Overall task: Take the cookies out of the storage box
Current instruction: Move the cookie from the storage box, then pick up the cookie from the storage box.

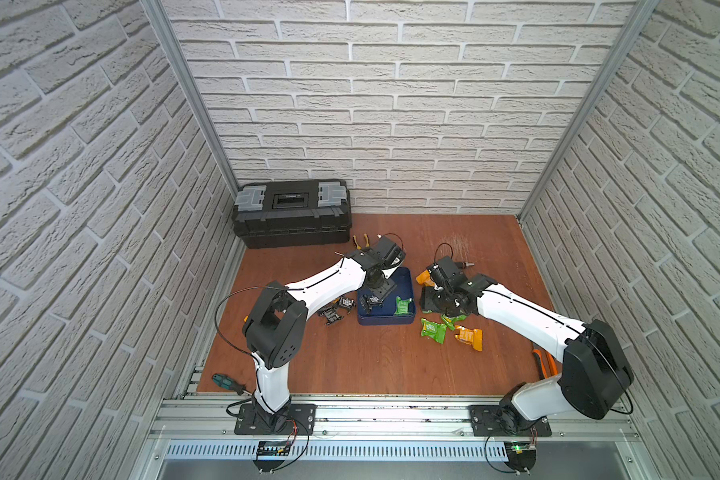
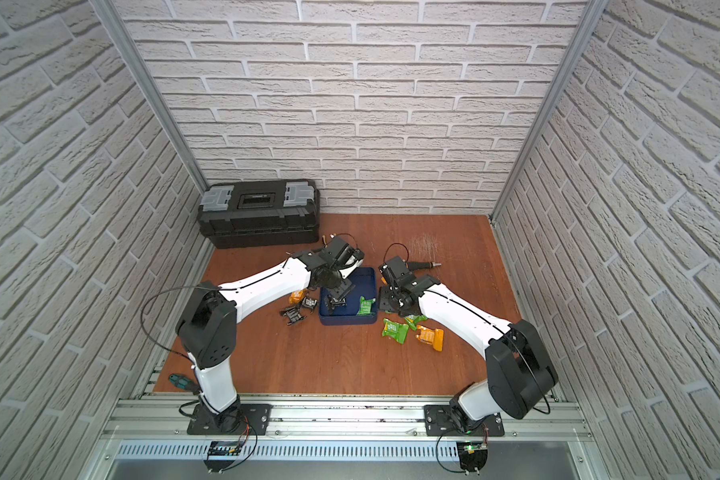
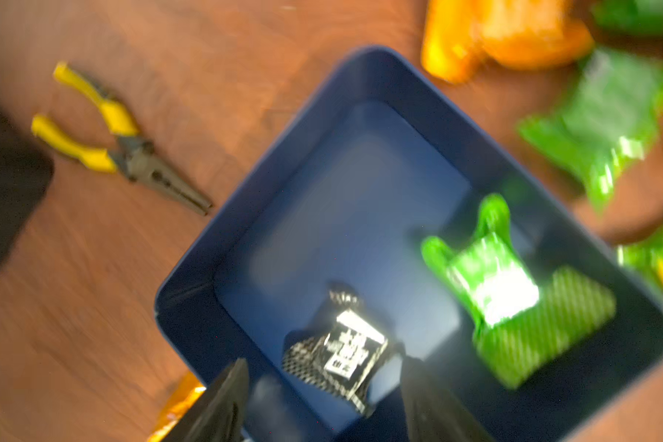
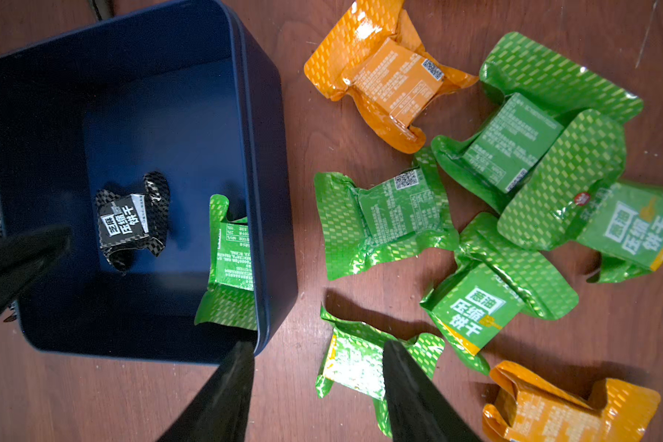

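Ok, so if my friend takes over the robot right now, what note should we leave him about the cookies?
Left claw: open, empty, hanging over the black packet in the storage box.
Right claw: open, empty, over a green packet on the table beside the box.
Done: most cookies are out. Green and orange packets lie on one side of the box, black and orange on the other.
Left: two in the box, the black packet and a second green packet by its wall.
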